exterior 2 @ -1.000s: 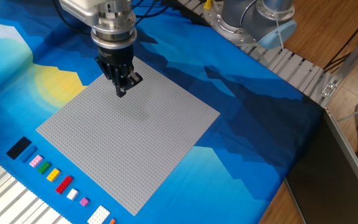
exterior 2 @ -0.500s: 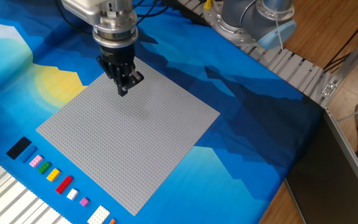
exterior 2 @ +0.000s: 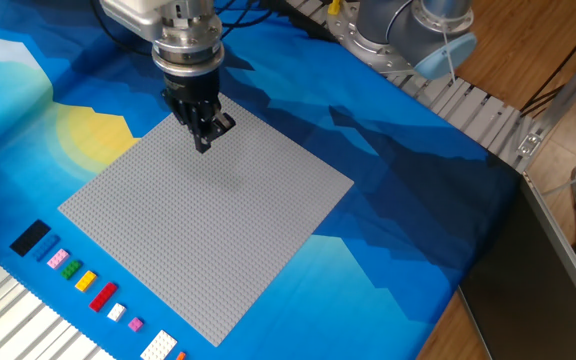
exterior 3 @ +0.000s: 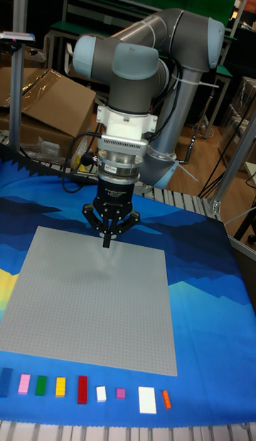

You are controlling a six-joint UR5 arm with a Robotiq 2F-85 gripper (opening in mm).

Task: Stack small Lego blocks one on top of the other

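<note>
While nothing blocks them, the small studded plastic Lego blocks point(exterior 3: 82, 390) lie in a row along the near edge of the blue printed cloth point(exterior 2: 408, 190), off the large grey square studded baseplate point(exterior 2: 208, 220): flat black rectangle point(exterior 2: 31, 238), then blue, pink, green, yellow, red, white, purple, white, orange. Above the baseplate's far corner the grey UR5 arm point(exterior 3: 135, 64) points its black two-finger gripper point(exterior 3: 106, 242) straight down, fingertips apparently pressed together on nothing. It has drifted slightly toward the far edge since a second ago.
</note>
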